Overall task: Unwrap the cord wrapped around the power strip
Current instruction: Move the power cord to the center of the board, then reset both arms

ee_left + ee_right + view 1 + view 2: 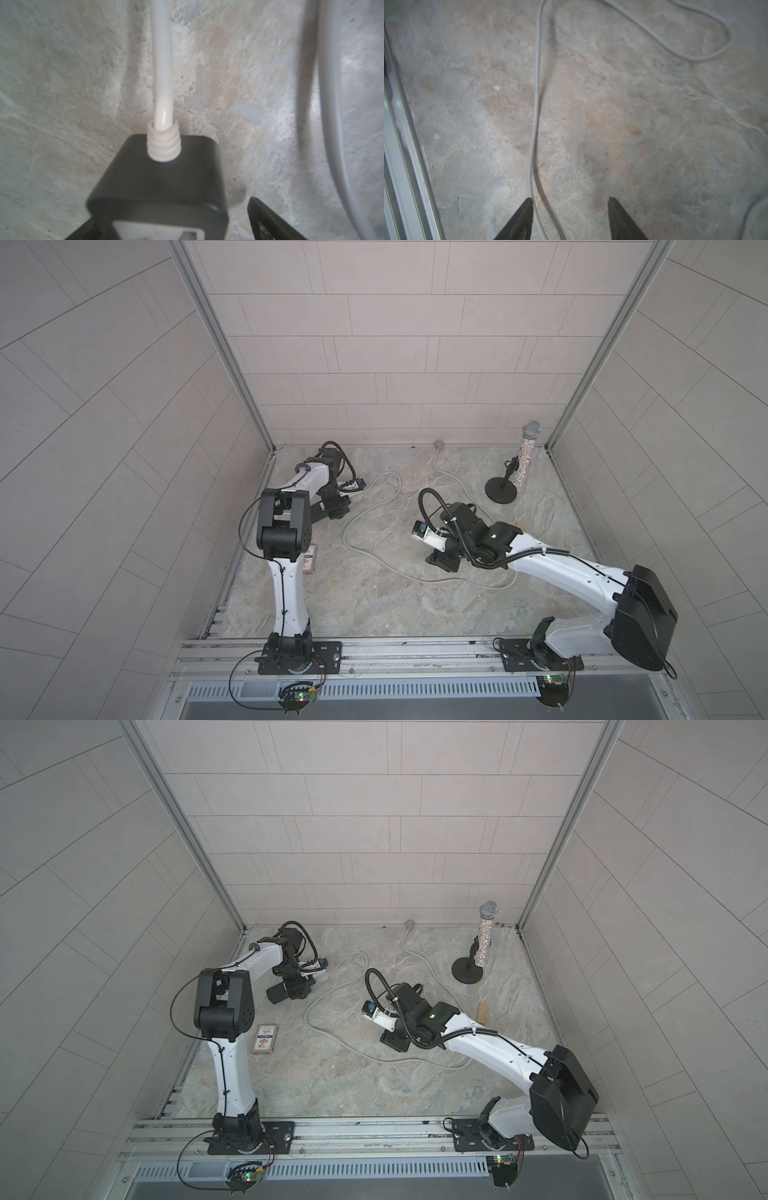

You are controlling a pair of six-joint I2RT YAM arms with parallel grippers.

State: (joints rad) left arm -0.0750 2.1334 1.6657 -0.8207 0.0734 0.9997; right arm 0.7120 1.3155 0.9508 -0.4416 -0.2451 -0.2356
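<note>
My arms (286,593) are white shells with black joints on black base plates (328,655). My right gripper (570,199) has dark tapered fingers (519,224) and a ribbed black cable (420,504)

Taking the power strip (277,994) as my reference: cord (163,62) leaves it rightward, looping across the worktop (332,1094); plug (409,923) lies behind and right; card box (264,1038) in front; microphone stand (467,971) well apart, right.

Jaws apart: left gripper (170,211), right gripper (570,199).
</note>
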